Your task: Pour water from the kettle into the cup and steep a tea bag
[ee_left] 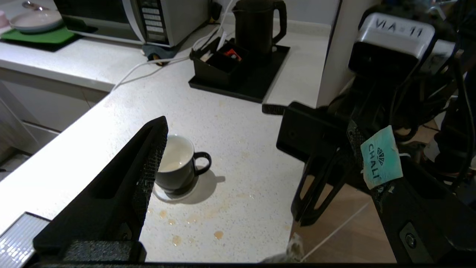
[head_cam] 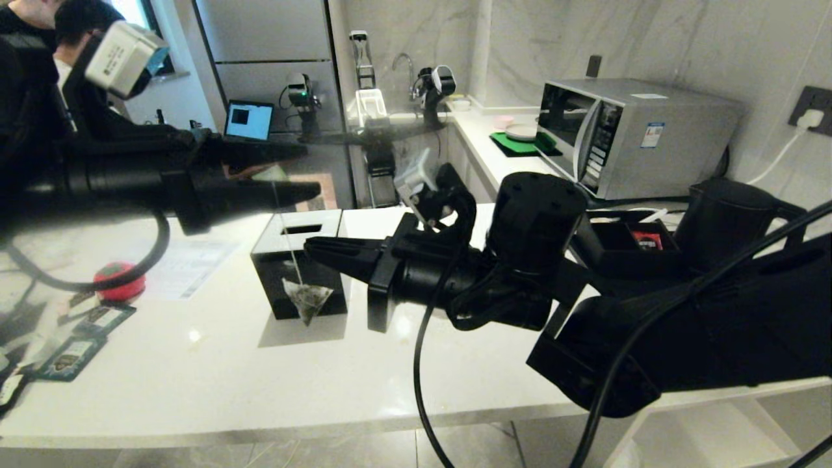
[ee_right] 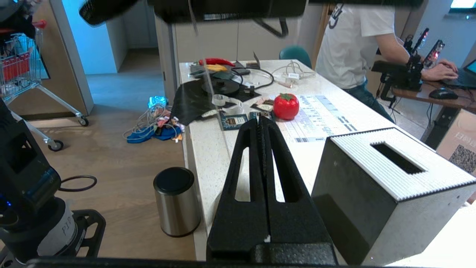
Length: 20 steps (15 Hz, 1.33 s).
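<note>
My left gripper (head_cam: 312, 170) is held high over the counter with its jaws wide open. The tea bag's teal tag (ee_left: 381, 156) clings to one finger pad. From the tag a string drops to the pale pyramid tea bag (head_cam: 307, 299), which hangs in front of the tissue box. My right gripper (head_cam: 309, 246) is shut, with its tip just beside the string and nothing seen between the fingers. The black cup (ee_left: 174, 163) stands on its saucer with pale liquid inside, under and to one side of the left gripper; the head view hides it. The black kettle (ee_left: 256, 24) stands on its tray.
A black tissue box (ee_right: 390, 186) sits right beside my right gripper. Brownish drops (ee_left: 217, 234) lie near the cup. A microwave (head_cam: 637, 136), a red tomato-shaped object (head_cam: 119, 281) and flat sachets (head_cam: 71, 354) are on the counters. A metal bin (ee_right: 176, 201) stands on the floor, and a person (ee_right: 357, 44) works nearby.
</note>
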Tool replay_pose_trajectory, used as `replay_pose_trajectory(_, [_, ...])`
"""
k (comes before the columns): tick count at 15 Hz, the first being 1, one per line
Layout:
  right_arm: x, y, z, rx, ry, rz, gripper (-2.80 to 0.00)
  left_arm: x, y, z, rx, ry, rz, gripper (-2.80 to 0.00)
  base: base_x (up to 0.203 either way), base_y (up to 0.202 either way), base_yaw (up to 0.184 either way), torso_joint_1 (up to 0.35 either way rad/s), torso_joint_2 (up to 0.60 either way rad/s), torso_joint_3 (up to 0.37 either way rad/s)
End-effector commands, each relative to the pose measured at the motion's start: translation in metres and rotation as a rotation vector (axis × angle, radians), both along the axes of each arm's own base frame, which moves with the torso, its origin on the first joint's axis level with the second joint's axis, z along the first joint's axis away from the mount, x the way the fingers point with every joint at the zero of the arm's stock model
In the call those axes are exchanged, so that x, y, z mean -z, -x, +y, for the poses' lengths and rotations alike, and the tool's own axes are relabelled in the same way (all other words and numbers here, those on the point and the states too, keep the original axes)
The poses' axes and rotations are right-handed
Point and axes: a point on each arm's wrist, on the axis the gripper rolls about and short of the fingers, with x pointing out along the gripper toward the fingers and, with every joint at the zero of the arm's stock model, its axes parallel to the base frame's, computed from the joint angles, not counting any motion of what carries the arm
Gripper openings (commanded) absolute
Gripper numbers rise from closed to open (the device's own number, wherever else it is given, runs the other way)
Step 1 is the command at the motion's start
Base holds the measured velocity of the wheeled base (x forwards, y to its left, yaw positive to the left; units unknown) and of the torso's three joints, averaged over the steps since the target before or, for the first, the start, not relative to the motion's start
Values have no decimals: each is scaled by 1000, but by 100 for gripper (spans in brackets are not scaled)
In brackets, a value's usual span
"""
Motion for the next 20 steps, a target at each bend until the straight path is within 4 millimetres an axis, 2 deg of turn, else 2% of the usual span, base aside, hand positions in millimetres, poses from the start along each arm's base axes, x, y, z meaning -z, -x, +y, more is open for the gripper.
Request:
replay_pose_trajectory(1, [-3, 1, 0, -3, -10, -10, -280, 4, 0, 0, 6, -2, 11, 0, 0, 0, 0, 0, 0, 0])
replay_pose_trajectory(8, [-10, 2, -2, -6, -26, -9, -280, 10, -5, -1, 8, -7, 28, 0, 0, 0, 0, 0, 0, 0])
replay_pose_trajectory(13, [-22, 2, -2, -9, -54, -18, -280, 26, -1, 1, 4, -24, 60, 0, 0, 0, 0, 0, 0, 0])
replay_pose_trajectory(15, [-29, 1, -1, -13, -75, -16, -280, 26, -1, 1, 5, -24, 60, 0, 0, 0, 0, 0, 0, 0])
replay_pose_trajectory(20, [-30, 2, -2, -15, -80, -15, -280, 26, -1, 1, 4, -24, 62, 0, 0, 0, 0, 0, 0, 0])
